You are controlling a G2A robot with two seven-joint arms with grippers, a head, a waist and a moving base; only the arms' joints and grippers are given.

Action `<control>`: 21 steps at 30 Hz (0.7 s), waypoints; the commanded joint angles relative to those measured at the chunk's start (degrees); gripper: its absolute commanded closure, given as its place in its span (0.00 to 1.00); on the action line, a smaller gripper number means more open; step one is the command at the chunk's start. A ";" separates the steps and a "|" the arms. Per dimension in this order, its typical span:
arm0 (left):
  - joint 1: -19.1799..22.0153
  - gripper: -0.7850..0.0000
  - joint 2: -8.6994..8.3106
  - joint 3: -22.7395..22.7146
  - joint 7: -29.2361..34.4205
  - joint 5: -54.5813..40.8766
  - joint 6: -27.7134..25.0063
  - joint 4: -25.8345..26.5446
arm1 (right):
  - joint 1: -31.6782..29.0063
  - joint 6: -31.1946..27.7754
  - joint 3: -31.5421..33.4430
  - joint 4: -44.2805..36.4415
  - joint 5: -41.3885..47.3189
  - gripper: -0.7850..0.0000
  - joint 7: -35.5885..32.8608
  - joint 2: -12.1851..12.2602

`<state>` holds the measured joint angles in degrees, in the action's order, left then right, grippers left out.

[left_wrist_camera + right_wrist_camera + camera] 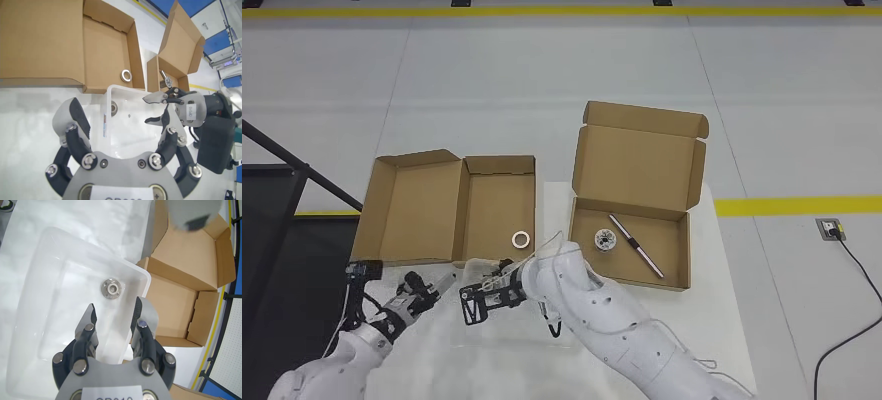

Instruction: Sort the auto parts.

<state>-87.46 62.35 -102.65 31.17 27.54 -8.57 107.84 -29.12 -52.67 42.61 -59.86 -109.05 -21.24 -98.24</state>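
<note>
Hovering beside the clear bin (108, 98), the left gripper (121, 108) is spread wide and empty. The right gripper (115, 303) is over the bin, half open and empty, with the flanged part (112, 289) in the bin's corner; the bin is barely discernible in the top view. Left box (497, 195) holds a ring (521, 239), right box (672, 235) a round part (605, 239) and rod (635, 245), all on a white table (712, 320) over grey floor (542, 80) with yellow lines.

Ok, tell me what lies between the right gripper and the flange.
Only bare floor of the clear bin, in the right wrist view, separates the right gripper from the flange.
</note>
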 commanded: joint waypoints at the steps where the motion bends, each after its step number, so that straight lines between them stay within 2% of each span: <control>1: -0.19 0.00 -0.17 -2.63 0.23 -1.98 -0.28 -0.58 | -0.34 0.59 0.38 -0.27 -0.21 0.45 0.02 0.19; 7: -0.96 0.00 -0.61 -10.10 1.24 -8.60 -1.68 -2.40 | 0.35 2.86 1.59 2.04 2.27 0.46 -5.76 -0.36; 10: -1.27 0.00 -0.79 -12.75 1.76 -11.39 -2.29 -3.39 | 1.46 6.32 1.84 4.67 4.50 0.47 -9.40 -1.24; 17: -2.06 0.00 -1.03 -14.94 2.17 -13.72 -3.30 -4.64 | 5.89 10.16 0.86 12.25 8.35 0.50 -12.20 -3.47; 21: -2.59 0.00 -1.09 -15.85 1.61 -14.72 -3.38 -5.71 | 8.46 8.87 0.66 16.85 10.64 0.50 -11.45 -4.45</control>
<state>-89.94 61.28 -118.30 32.90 13.06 -12.09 102.37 -21.27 -43.43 43.32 -44.19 -98.91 -32.95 -102.49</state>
